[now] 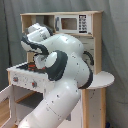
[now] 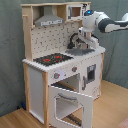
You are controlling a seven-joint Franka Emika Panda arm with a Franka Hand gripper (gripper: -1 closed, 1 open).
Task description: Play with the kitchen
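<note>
So the kitchen (image 2: 60,70) stands on a wood floor (image 2: 112,107) against a grey curtain (image 2: 10,50), oven door (image 2: 70,105) hanging open. The gripper (image 2: 81,38) hovers over the sink (image 2: 82,50) by the faucet (image 2: 75,39); can't tell if it's open. Next up is probably working the faucet, which needs careful lining up on that small counter (image 2: 97,50).

The tall white and light-wood toy kitchen (image 2: 65,70) stood upright on the floor, seen in both exterior views. A grey hood and a small microwave sat above a dotted pegboard back. The countertop carried a red-ringed black stove, a grey sink and a black faucet. The oven door hung open, tilted outward.
</note>
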